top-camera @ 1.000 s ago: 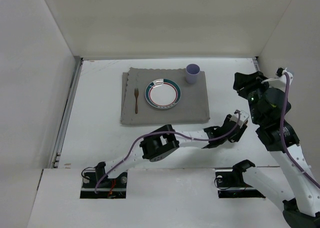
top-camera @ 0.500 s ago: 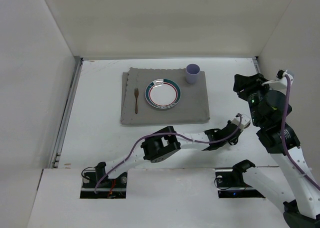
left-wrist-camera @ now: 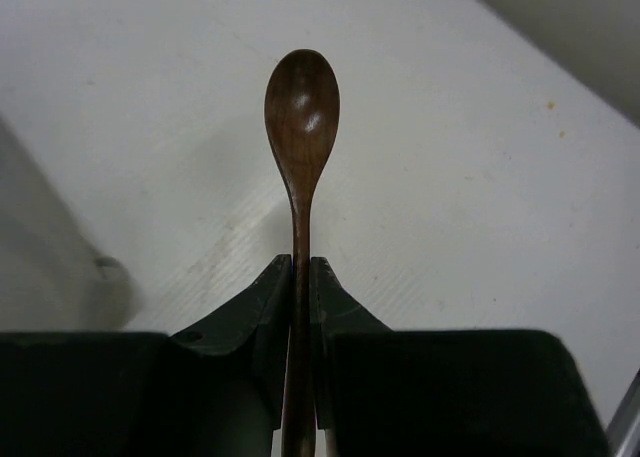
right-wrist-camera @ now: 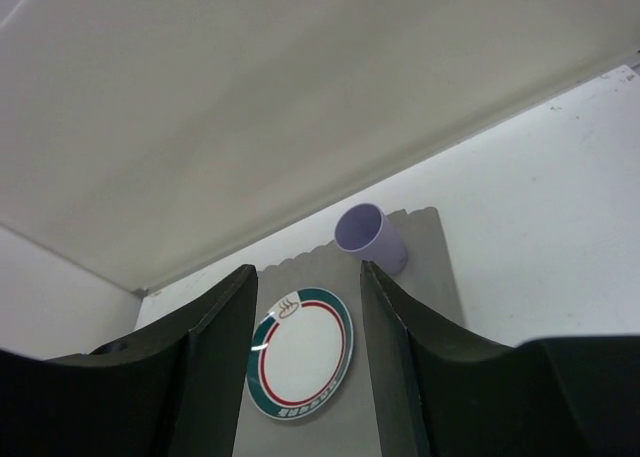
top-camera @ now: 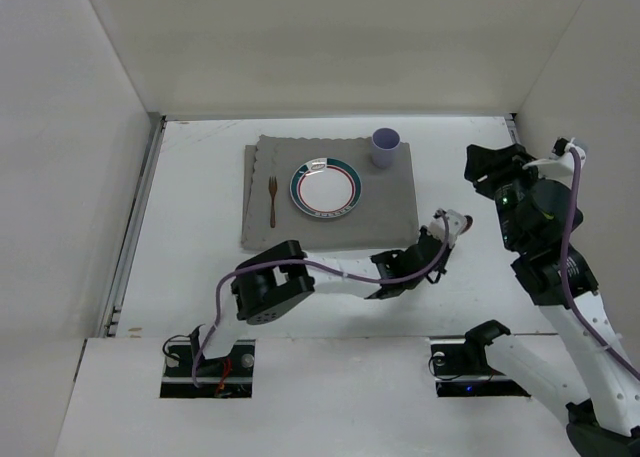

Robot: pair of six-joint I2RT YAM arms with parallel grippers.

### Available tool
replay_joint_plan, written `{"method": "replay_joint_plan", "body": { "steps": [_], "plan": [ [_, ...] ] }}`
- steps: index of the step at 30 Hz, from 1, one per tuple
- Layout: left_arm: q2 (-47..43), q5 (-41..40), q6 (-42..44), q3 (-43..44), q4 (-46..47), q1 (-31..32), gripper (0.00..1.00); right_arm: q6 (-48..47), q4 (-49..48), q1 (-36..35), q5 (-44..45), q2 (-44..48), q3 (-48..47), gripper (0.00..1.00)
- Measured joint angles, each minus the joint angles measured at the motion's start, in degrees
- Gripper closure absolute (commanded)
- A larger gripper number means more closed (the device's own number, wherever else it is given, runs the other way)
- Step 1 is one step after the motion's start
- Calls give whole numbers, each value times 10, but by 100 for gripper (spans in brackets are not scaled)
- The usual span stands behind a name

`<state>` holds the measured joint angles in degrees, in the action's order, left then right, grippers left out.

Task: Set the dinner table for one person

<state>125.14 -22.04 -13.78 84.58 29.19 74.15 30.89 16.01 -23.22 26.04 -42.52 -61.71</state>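
Left gripper (left-wrist-camera: pixel 300 267) hides the lower handle of the spoon (left-wrist-camera: pixel 301 117).

Soft, even light, faint shadows on the dinner table (top-camera: pixel 200 177); the left wrist foreground seems blurred.

My left arm (top-camera: pixel 340 277) and right arm (top-camera: pixel 590 323) are white tubes with black joints, each trailing a purple cable (top-camera: pixel 572 197).
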Motion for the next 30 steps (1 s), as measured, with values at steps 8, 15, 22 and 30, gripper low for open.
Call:
{"method": "replay_joint_plan", "body": {
  "steps": [8, 15, 22, 30],
  "plan": [
    [-103, -96, -50, -58, 37, -52, 96, 11, -35, 15, -14, -22, 45, 44],
    [-69, -132, -147, -20, -37, -116, 96, 46, -46, 20, -40, -21, 137, 43],
    [-11, -125, -244, 20, -85, -166, 96, 71, -66, 20, -40, 23, 227, 43],
    [49, -115, -294, 68, -131, -207, 96, 92, -107, 9, -64, -7, 289, 42]
  ]
}}
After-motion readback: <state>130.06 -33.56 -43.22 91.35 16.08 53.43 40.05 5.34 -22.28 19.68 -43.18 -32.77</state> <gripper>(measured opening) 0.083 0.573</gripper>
